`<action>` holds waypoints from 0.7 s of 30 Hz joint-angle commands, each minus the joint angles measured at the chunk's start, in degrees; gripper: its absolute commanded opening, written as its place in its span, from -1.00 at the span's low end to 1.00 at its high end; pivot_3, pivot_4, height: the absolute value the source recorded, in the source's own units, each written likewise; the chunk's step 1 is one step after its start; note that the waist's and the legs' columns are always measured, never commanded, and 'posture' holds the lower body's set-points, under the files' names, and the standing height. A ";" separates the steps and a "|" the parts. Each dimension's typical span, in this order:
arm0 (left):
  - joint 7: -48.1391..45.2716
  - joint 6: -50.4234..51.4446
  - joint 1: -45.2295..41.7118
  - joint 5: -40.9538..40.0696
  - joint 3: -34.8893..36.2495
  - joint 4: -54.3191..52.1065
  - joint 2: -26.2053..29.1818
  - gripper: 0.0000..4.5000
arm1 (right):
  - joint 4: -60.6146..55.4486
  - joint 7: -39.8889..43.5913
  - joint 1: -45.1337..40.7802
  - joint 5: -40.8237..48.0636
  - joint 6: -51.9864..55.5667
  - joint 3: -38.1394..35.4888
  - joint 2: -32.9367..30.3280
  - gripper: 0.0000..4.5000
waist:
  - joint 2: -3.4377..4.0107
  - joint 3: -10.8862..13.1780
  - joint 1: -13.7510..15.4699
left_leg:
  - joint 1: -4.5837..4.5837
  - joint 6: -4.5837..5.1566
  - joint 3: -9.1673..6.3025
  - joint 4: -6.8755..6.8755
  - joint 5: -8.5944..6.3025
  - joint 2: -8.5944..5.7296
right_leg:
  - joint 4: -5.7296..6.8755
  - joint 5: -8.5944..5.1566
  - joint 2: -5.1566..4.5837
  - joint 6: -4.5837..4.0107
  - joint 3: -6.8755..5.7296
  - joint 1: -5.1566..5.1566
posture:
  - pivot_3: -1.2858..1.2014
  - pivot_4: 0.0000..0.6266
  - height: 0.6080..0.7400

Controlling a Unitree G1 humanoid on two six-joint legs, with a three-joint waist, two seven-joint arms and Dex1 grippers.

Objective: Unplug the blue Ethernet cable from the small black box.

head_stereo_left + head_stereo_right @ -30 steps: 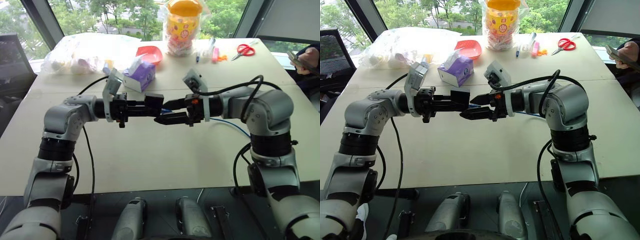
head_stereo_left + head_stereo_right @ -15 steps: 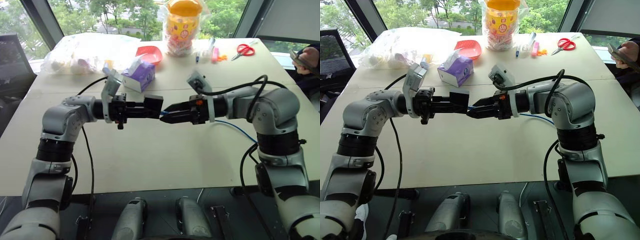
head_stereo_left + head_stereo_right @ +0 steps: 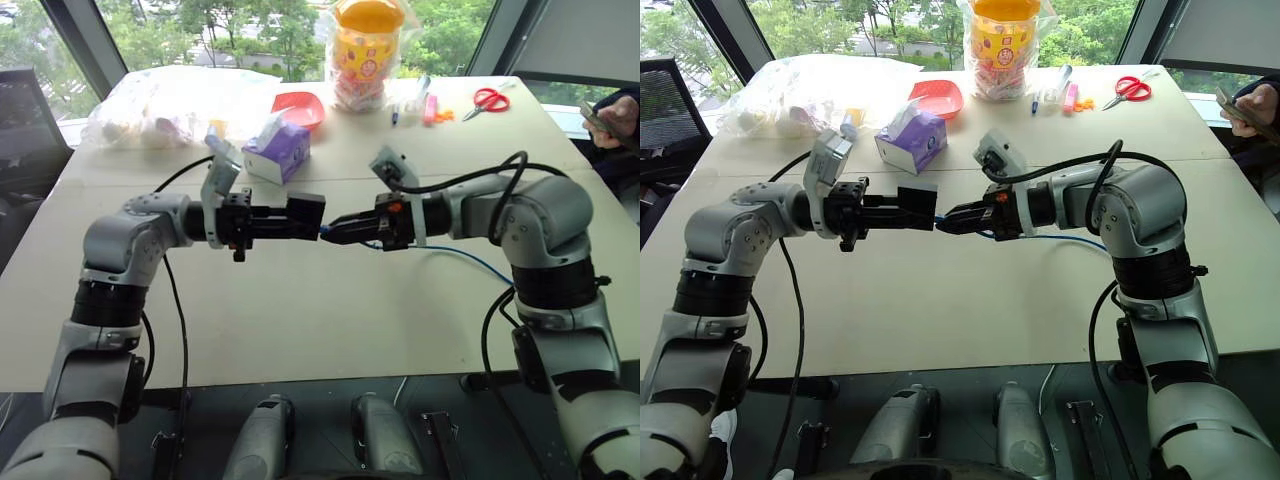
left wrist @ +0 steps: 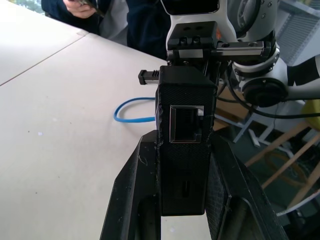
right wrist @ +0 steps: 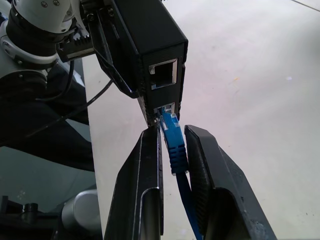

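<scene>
Grasp step in hand. Left gripper (image 4: 172, 200) clamped on the small black box (image 4: 184, 145), held above the table (image 3: 330, 310). Right gripper (image 5: 172, 150) narrowed around the blue Ethernet cable (image 5: 174, 142) just behind its plug, still seated in the box's lower port; firm contact of both fingers (image 5: 145, 175) not certain. Next, by judgement: firm the pinch, then pull straight away from the box. Beyond both grippers: purple tissue box (image 3: 280, 148), red scissors (image 3: 490, 99), windows.

In the left gripper: one black box (image 3: 305, 214). On the table: one blue cable (image 3: 470, 255), one purple tissue box (image 3: 280, 150), one red bowl (image 3: 300, 106), one yellow-lidded jar (image 3: 365, 55), one pair of red scissors (image 3: 488, 100). Two grippers, left gripper (image 3: 285, 220) and right gripper (image 3: 340, 230).
</scene>
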 commanded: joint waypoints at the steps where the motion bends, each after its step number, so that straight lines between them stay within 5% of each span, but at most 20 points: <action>1: -1.85 -1.11 0.17 -0.30 -0.38 -2.53 1.13 -0.78 | -0.96 0.52 -2.19 1.23 -0.44 -0.07 -1.15 -0.68 | 0.00 0.00 0.00 | 0.00 0.00 0.00 0.00 0.00 0.00 | 0.00 0.00 0.00 0.00 0.00 0.00 | 0.03 -0.52 1.00; 12: -2.53 -2.32 0.76 -0.01 -1.21 -2.91 1.31 -0.78 | -0.68 1.48 -4.34 2.06 -0.01 2.99 -2.03 -0.68 | 0.00 0.00 0.00 | 0.00 0.00 0.00 0.01 0.00 0.00 | 0.00 0.00 0.00 0.00 0.00 0.00 | 0.03 -0.52 1.00; 15: -2.57 -2.54 1.29 0.00 -1.39 -3.32 1.34 -0.78 | -0.54 1.56 -4.53 2.16 0.09 3.37 -1.91 -0.99 | 0.00 0.00 -0.01 | 0.00 0.00 0.00 0.01 0.00 0.00 | 0.00 0.00 0.00 0.00 0.00 0.00 | 0.03 -0.52 1.00; 21: -2.80 -2.83 2.20 0.11 -1.59 -4.04 1.61 -0.78 | -0.88 1.85 -4.45 2.38 0.33 3.81 -2.01 -0.99 | 0.00 0.00 0.00 | 0.00 0.00 0.00 0.01 0.00 0.01 | 0.00 0.00 0.00 0.00 0.00 0.00 | 0.03 -0.52 1.00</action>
